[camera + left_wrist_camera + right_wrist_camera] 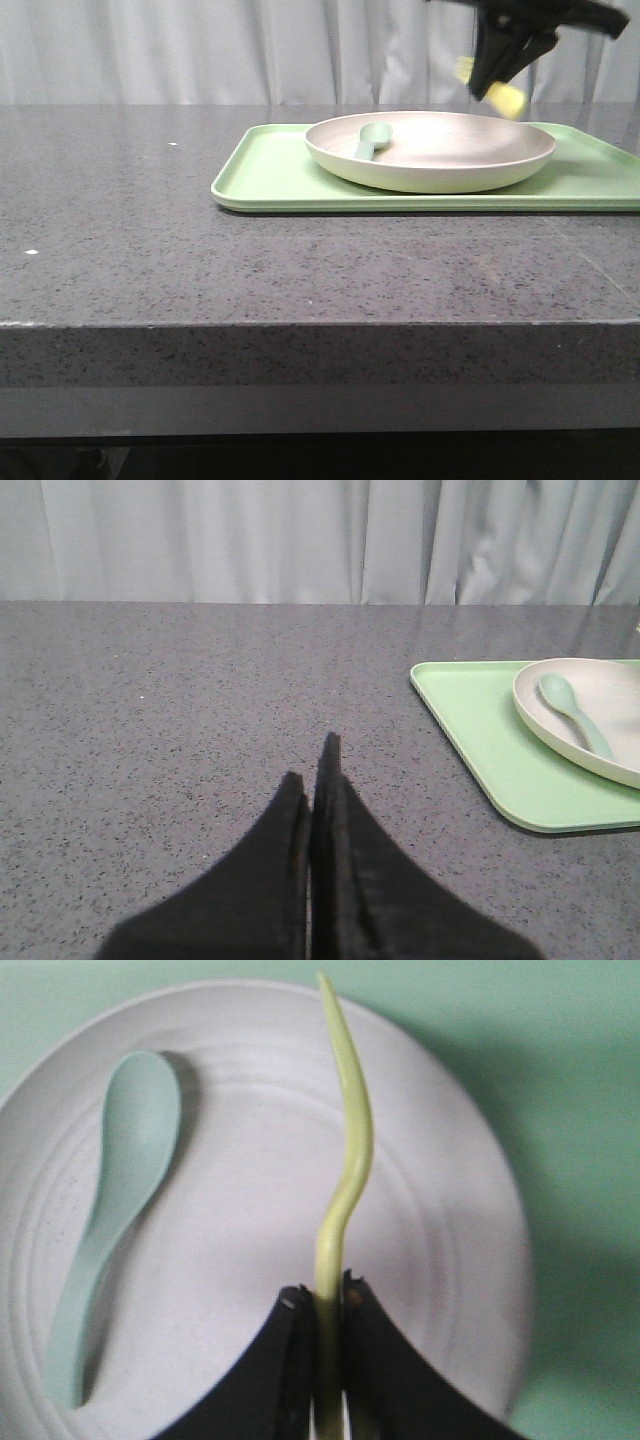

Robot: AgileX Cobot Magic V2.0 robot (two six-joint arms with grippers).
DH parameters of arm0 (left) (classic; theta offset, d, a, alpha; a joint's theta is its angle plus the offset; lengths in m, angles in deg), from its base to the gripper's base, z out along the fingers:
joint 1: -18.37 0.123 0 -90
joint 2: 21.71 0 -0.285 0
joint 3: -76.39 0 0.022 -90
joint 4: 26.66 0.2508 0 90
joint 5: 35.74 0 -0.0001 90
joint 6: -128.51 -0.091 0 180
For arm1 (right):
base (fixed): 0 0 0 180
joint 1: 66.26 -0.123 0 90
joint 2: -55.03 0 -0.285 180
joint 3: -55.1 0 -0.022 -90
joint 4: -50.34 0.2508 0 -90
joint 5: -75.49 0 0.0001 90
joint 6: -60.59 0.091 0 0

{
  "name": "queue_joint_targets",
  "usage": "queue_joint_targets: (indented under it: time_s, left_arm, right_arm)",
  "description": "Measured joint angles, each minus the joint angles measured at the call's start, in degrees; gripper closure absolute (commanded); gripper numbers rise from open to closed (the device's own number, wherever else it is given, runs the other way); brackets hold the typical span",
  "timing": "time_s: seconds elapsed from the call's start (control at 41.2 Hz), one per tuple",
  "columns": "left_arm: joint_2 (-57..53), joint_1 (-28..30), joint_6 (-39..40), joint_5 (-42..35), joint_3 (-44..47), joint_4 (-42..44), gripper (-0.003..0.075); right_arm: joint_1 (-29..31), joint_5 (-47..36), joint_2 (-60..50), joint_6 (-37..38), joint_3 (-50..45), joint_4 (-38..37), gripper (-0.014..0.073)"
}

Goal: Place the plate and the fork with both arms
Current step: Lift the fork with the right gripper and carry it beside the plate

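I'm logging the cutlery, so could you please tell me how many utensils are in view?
2. A spoon lies in the plate on the tray. A fork is held in the right claw above the plate. None seem hidden.
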Motion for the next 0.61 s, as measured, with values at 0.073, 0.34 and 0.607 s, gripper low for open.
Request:
queue_joint_targets:
  time_s: [0.073,0.34,0.607]
  left_arm:
    - [0.00,0.00,0.00,0.00,0.00,0.00,0.0738]
    - [0.00,0.00,0.00,0.00,0.00,0.00,0.0738]
    - [0.00,0.00,0.00,0.00,0.00,0.00,0.0738]
  right_arm:
    - [1.84,1.23,-0.59,-0.96,0.13,-0.14,0.0655]
    - [8.33,4.15,-0.49,-4.73,0.13,-0.65,0.0655]
    - [9.73,4.29,2.75,-6.71,-0.37,-0.87,0.0655]
